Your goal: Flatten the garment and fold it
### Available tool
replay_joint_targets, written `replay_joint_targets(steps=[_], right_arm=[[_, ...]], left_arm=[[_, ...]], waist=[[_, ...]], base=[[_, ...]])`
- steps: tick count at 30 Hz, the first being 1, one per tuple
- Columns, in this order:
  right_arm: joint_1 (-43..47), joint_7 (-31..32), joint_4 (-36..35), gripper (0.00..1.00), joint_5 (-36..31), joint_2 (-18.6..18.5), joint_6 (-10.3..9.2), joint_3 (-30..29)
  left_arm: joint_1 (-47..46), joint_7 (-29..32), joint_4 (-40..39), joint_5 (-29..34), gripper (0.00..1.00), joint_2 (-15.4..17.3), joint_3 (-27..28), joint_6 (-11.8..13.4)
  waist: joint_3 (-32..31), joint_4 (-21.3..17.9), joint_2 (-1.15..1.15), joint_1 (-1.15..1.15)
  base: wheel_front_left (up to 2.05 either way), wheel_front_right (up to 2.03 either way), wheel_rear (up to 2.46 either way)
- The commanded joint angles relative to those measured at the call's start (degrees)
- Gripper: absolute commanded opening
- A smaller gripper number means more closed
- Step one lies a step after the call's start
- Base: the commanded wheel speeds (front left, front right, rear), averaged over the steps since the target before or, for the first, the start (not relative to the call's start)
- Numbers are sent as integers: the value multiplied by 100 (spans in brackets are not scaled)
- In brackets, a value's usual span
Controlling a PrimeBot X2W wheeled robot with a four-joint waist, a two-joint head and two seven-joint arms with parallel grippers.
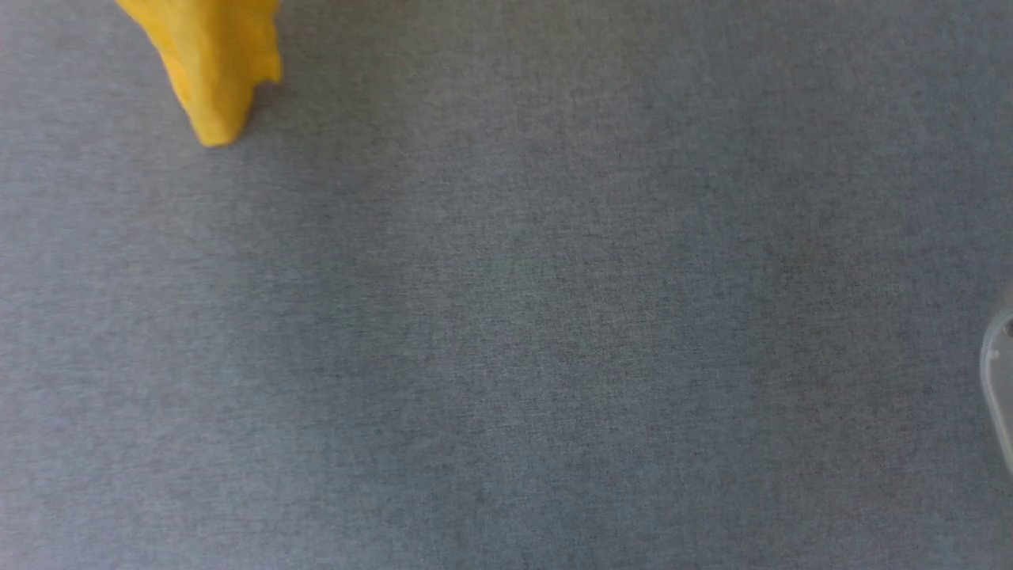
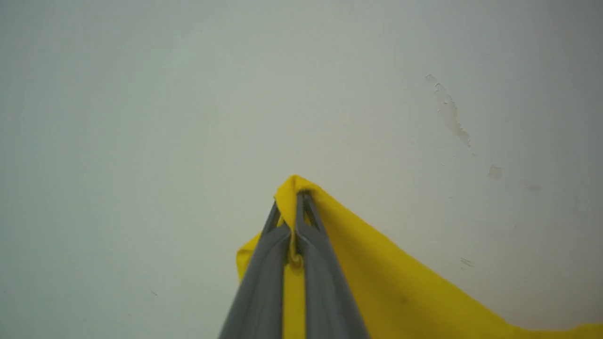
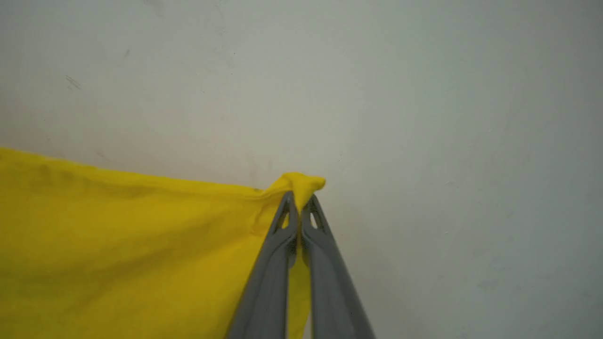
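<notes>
The bright yellow garment (image 1: 214, 63) hangs down into the top left of the head view, its lowest tip just above the grey cloth surface. In the left wrist view my left gripper (image 2: 289, 200) is shut on a corner of the garment (image 2: 377, 273), which stretches away to the lower right. In the right wrist view my right gripper (image 3: 297, 200) is shut on another corner of the garment (image 3: 118, 245), and the cloth spreads out to the left with a taut top edge. Both wrist views face a pale wall.
A grey fabric-covered table (image 1: 506, 332) spreads across the head view. A pale rounded robot part (image 1: 999, 380) shows at the right edge. The wall (image 2: 447, 113) has chipped paint marks.
</notes>
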Motion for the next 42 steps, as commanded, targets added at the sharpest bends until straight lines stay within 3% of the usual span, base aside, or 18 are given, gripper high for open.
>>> replay_joint_targets(steps=[1, 8, 16, 23, 30, 37, 42], right_arm=[[-107, -141, 103, 0, -71, 32, -4, -31], [-236, -301, 171, 0, -194, -101, -4, -68], [128, -328, -37, 0, 40, -405, -4, 217], [929, -220, -647, 0, 723, -797, -4, 517], [2566, 76, -1861, 0, 1399, -1146, -4, 285], [4678, 358, -3143, 0, 1757, -852, -4, -271], [5807, 465, -3729, 0, 1874, -603, -4, -428]], left_arm=[[-234, -133, 134, 66, 0, 70, 19, -12], [-548, -532, 369, 47, 0, 26, -54, -139], [437, -913, 63, -204, 0, 118, -68, -300], [1981, -984, -956, -523, 0, 324, 27, -306], [3995, -679, -2514, -871, 0, 594, 266, -9], [6340, -349, -3920, -1087, 0, 781, 429, 413], [7664, -307, -4429, -1146, 0, 913, 345, 445]], waist=[[418, -288, 0, -3], [793, -155, 0, -3], [1009, 214, 0, -3], [761, 544, 0, -3], [241, 750, 0, -3], [-345, 795, 0, -3], [-627, 799, 0, -3]], base=[[0, 0, 0], [0, 0, 0], [0, 0, 0], [0, 0, 0], [0, 0, 0], [0, 0, 0], [0, 0, 0]])
